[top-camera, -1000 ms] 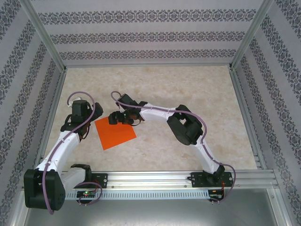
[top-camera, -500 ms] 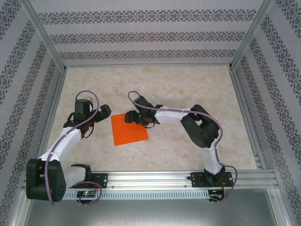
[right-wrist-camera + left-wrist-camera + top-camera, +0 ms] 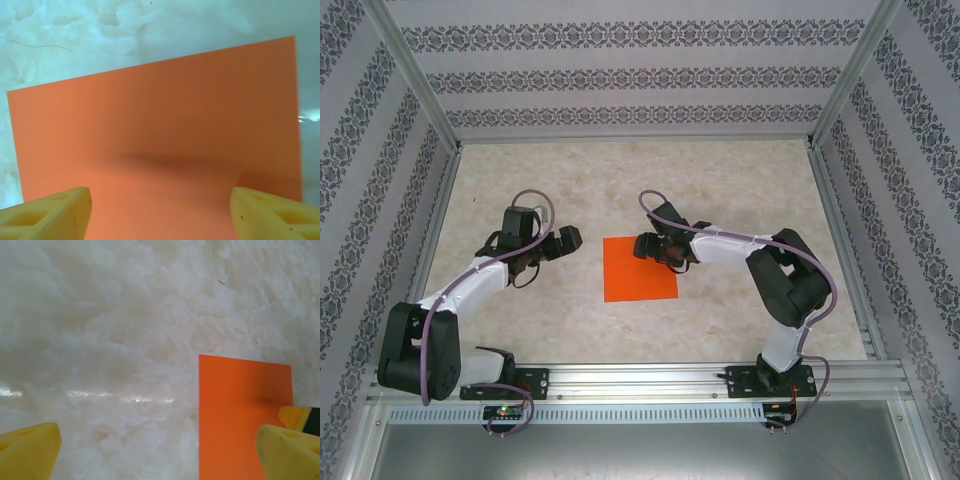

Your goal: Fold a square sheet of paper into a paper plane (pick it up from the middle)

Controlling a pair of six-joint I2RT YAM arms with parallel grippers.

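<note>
The square sheet of paper [image 3: 638,275] is bright orange and lies flat near the table's middle. My right gripper [image 3: 655,247] sits on its far right edge. In the right wrist view its yellow fingers [image 3: 55,212] stand wide apart and press into the sheet [image 3: 150,100]. The paper lies flat between them, so my right gripper [image 3: 160,205] holds nothing. My left gripper [image 3: 565,240] hovers open over bare table left of the sheet. In the left wrist view the sheet [image 3: 235,410] lies by the right finger of my left gripper [image 3: 157,447], with nothing between the jaws.
The marble-patterned tabletop [image 3: 740,180] is boxed in by patterned walls on aluminium posts [image 3: 415,80]. A metal rail [image 3: 650,375] with both arm bases runs along the near edge.
The sheet has slid right toward the table's middle along with my right gripper and turned square to the table. My left gripper has followed to the right, staying open.
</note>
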